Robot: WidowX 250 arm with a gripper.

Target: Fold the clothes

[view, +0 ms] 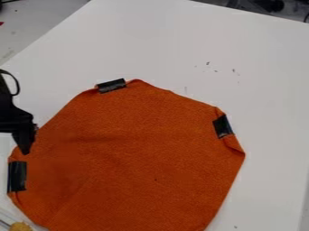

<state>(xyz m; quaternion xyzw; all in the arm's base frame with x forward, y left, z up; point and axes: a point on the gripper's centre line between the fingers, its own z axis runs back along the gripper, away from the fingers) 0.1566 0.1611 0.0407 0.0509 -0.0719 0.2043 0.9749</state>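
An orange cloth [138, 158] is spread across the near and left part of a white counter [265, 90], its outline made of many blunt corners. Its surface is crossed by soft, shallow creases, and its nearmost part is cut off by the bottom of the view. Three short black strips are seen at its border: one at the far edge [111, 85], set at a slight tilt; one at the right edge [222, 126], beside which the fabric is tucked and puckered; and one at the left edge [17, 176], placed nearly upright in the view.

The black hand [25, 144] is seen at the left, pointed down, its tip overlapping the cloth's left border just beyond the left strip. It is wide open and no fabric is held by it; whether fabric is touched cannot be told. Above it, a thin black loop [17, 85] is seen.

In the near left corner, a small yellowish lump [20, 226] is partly shown. Small dark marks [208, 63] are scattered on the counter beyond the cloth.
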